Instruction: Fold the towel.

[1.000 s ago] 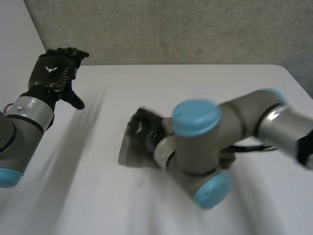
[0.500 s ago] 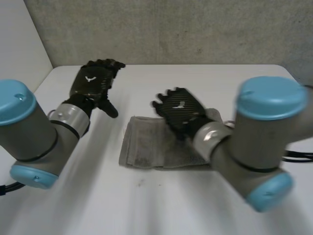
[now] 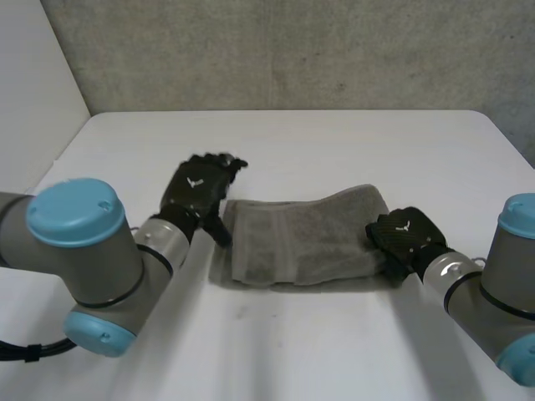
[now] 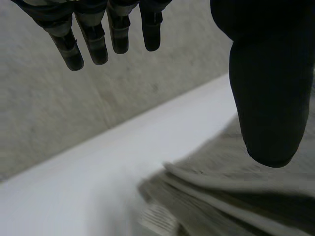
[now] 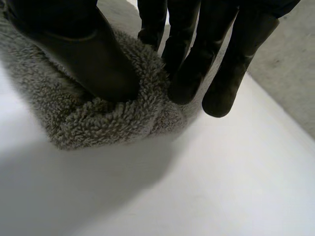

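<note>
A grey terry-cloth towel (image 3: pixel 292 242) lies at the centre of the frame on a white desk (image 3: pixel 334 150), already folded into a layered oblong — its stacked edges show at the left end. The black left hand (image 3: pixel 199 188), left of centre, is spread and holds nothing, with its thumb hanging just over that end. The black right hand (image 3: pixel 403 238), right of centre, pinches the towel's other end between thumb and curled fingers. The folding looks largely done; likely one more end-to-end fold, or a tidying, is left.
</note>
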Controlling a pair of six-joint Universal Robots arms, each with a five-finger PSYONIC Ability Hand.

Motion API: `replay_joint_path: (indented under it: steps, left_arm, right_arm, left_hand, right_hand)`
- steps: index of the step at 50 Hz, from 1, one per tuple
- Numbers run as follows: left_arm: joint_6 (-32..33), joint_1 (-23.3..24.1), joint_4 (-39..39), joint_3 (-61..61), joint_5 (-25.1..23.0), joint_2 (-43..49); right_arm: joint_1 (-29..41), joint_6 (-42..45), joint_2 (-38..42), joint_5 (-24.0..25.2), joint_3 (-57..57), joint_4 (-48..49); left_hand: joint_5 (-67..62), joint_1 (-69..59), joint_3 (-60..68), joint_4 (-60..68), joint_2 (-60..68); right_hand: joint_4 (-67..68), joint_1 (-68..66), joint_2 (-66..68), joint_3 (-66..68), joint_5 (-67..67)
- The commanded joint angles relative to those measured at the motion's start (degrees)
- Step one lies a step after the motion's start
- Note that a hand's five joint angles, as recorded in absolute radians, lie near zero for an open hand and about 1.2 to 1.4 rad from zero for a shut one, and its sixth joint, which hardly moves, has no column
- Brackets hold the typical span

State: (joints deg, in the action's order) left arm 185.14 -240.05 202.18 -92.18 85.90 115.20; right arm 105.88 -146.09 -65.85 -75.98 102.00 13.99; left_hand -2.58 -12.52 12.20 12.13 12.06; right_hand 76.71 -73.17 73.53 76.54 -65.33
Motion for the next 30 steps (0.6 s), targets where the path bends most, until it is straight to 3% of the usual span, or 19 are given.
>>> replay_joint_path:
  steps: [1, 3, 9, 11, 16, 21, 22, 23, 24, 28, 30]
  left_arm:
    - [-0.04, -0.59, -0.04, 0.95, 1.37, -7.08]
    - [-0.04, -0.68, -0.04, 1.39, 1.37, -8.58]
    - [-0.48, -2.53, -1.18, 3.50, 1.46, -13.16]
    - [-0.57, -3.32, -1.71, 3.85, 1.55, -13.86]
    - [-0.65, -4.73, -2.76, 3.94, 2.25, -14.56]
    - [-1.27, -4.81, -2.85, 3.77, 2.43, -14.47]
    - [-1.27, -4.81, -2.85, 3.76, 2.43, -14.47]
    - [-1.70, -4.81, -2.85, 3.59, 2.43, -14.47]
    - [-2.32, -4.90, -2.85, 3.50, 2.34, -14.39]
    - [-3.64, -4.90, -2.85, 3.41, 2.34, -13.59]
    - [-4.52, -4.64, -2.85, 3.41, 2.34, -12.11]
  right_arm:
    - [5.21, 7.31, -0.25, -2.68, -7.16, -0.10]
    - [14.66, 9.85, 0.54, -2.94, -12.85, -0.19]
    - [25.87, 14.96, 5.29, -2.24, -20.87, -1.24]
    - [31.03, 20.21, 10.54, -1.72, -25.86, -3.34]
    - [35.53, 26.02, 19.06, -0.14, -31.84, -8.43]
    - [35.71, 25.52, 22.17, -1.71, -34.32, -11.43]
    - [35.54, 23.77, 21.30, -2.85, -33.80, -11.35]
    - [35.54, 23.75, 21.29, -2.86, -33.79, -11.35]
    - [35.27, 20.70, 19.63, -4.08, -32.92, -11.09]
    - [34.22, 10.22, 14.52, -4.88, -30.28, -8.63]
    - [30.72, -2.46, 8.05, -4.79, -26.00, -5.13]
  left_hand:
    - [-0.83, -0.89, 1.21, 1.28, 1.35]
    - [-0.67, -0.72, 1.04, 1.12, 1.18]
    - [-0.67, -0.72, 1.04, 1.12, 1.18]
    - [-0.50, -0.55, 0.87, 0.95, 1.02]
    - [-0.50, -0.55, 0.87, 0.95, 1.02]
    - [-0.50, -0.55, 0.87, 0.95, 1.02]
    - [-0.50, -0.55, 0.87, 0.95, 1.02]
    - [-0.50, -0.55, 0.87, 0.95, 1.02]
    - [-0.50, -0.55, 0.87, 0.95, 1.02]
    - [-0.50, -0.55, 0.87, 0.95, 1.02]
    - [-0.50, -0.55, 0.87, 0.95, 1.02]
  right_hand:
    - [3.29, -6.83, 6.47, 3.46, -4.67]
    - [3.29, -6.83, 6.47, 3.46, -4.67]
    - [3.29, -6.83, 6.47, 3.46, -4.67]
    - [3.29, -6.83, 6.47, 3.46, -4.67]
    - [3.29, -6.83, 6.47, 3.46, -4.67]
    - [3.18, -6.73, 6.36, 3.35, -4.56]
    - [-28.46, 24.92, -25.28, -28.29, 27.08]
    - [-28.78, 25.23, -25.60, -28.61, 27.39]
    - [-55.26, 51.71, -52.08, -55.09, 53.88]
    - [-63.10, 59.55, -59.92, -62.92, 61.71]
    - [-66.71, 63.17, -63.53, -66.54, 65.33]
